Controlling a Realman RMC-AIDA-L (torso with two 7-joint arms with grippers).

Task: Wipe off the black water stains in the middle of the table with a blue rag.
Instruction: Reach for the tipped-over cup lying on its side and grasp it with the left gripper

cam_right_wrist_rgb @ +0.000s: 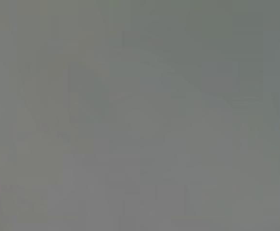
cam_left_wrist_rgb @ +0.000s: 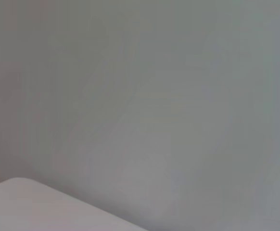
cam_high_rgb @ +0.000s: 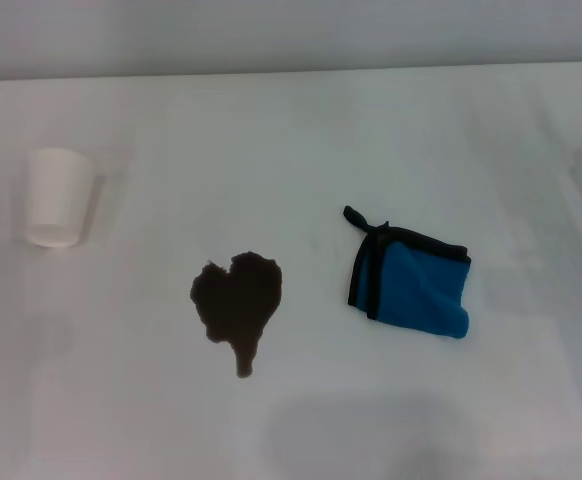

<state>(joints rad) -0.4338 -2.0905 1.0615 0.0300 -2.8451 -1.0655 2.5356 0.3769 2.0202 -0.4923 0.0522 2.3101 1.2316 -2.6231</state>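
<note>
On the wide white surface [cam_high_rgb: 371,120] lie one dark heart-shaped stain [cam_high_rgb: 238,305], one folded blue rag with black edging [cam_high_rgb: 411,285] and one white paper cup [cam_high_rgb: 56,197]; neither arm's jaws are in sight.

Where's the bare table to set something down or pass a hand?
Bare table: the whole far strip behind everything, the gap between the black water stains and the blue rag, the near edge in front of both, and the span between the white cup and the stain. Nothing is crowded; the three things lie apart. Neither gripper is in view.
</note>
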